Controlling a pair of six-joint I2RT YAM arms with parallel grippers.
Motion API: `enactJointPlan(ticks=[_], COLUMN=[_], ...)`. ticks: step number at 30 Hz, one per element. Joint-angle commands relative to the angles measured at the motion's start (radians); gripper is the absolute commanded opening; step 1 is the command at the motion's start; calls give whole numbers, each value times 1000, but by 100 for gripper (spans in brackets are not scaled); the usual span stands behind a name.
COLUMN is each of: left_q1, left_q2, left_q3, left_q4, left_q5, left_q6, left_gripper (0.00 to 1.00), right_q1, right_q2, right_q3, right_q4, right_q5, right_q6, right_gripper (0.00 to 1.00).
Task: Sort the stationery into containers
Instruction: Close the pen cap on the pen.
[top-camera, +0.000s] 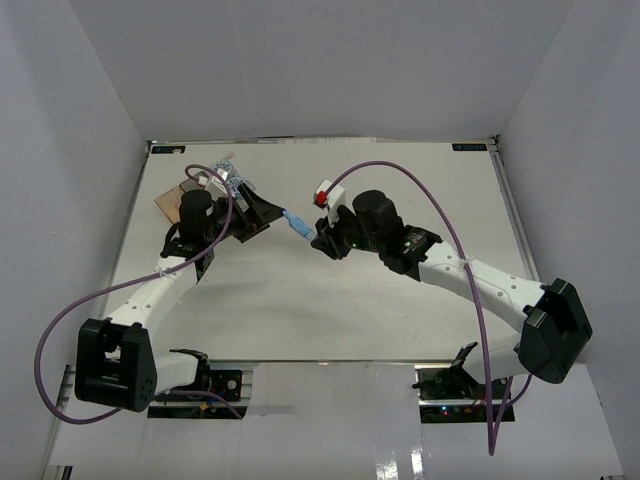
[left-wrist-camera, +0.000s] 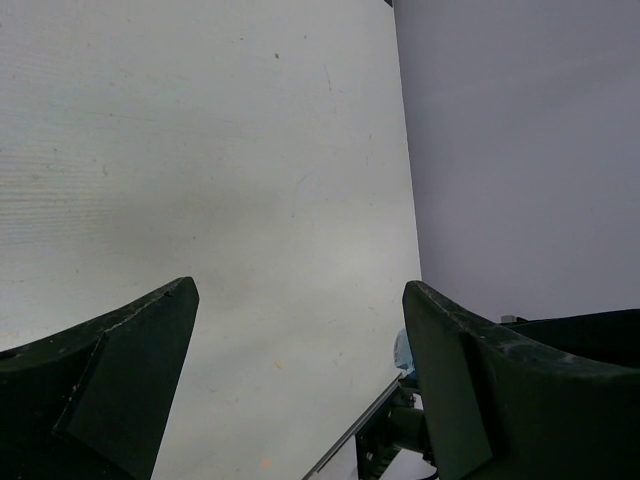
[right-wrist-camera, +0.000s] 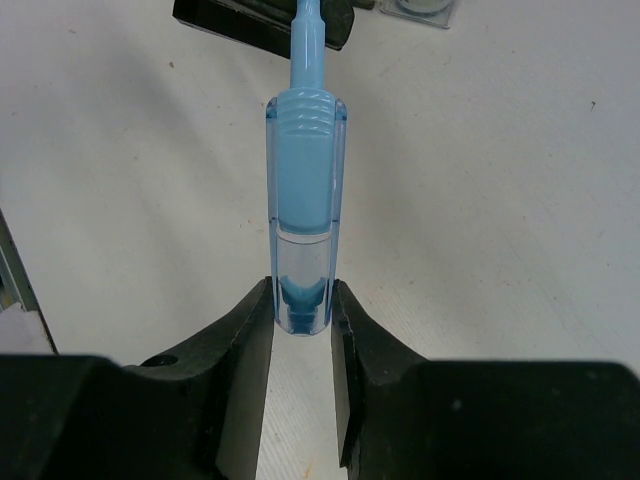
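Nearest in the overhead view, the left arm (top-camera: 150, 295) and right arm (top-camera: 480, 280) reach inward from the near edge of the worktop (top-camera: 300, 310) and meet near its middle. The right gripper (top-camera: 318, 238) holds a blue marker (top-camera: 296, 222) out towards the left gripper (top-camera: 265, 215), whose tips sit just beside the marker's far end. The bins (top-camera: 172, 200) lie at the back left, partly hidden behind the left arm. This looks like a handover, since the bins are on the left arm's side.

On the left wrist view, the left gripper (left-wrist-camera: 300, 295) stands wide with nothing between its jaws. A pale blue bit of the marker (left-wrist-camera: 402, 352) peeks beside the right-hand finger.

On the right wrist view, the right gripper (right-wrist-camera: 303, 300) is pinched narrow on the marker's (right-wrist-camera: 303, 170) clear butt end. That leaves the long body free, and its tip points at the left gripper's dark finger (right-wrist-camera: 250, 18).

The worktop is pale and matte, with faint specks. Plain white walls (top-camera: 320, 60) close it on three sides.
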Motion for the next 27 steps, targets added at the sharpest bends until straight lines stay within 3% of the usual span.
enactJointPlan(ticks=[1, 27], left_q1=[-3, -61], left_q2=[-25, -31], left_q3=[33, 38], left_q4=[31, 40], left_q5=[4, 47], left_q6=[-7, -12], left_gripper=[94, 93], right_q1=[10, 14], right_q2=[-18, 2], right_q3=[-3, -1], right_q4=[34, 21], right_q5=[8, 69], right_q6=[-13, -14], right_gripper=[25, 25])
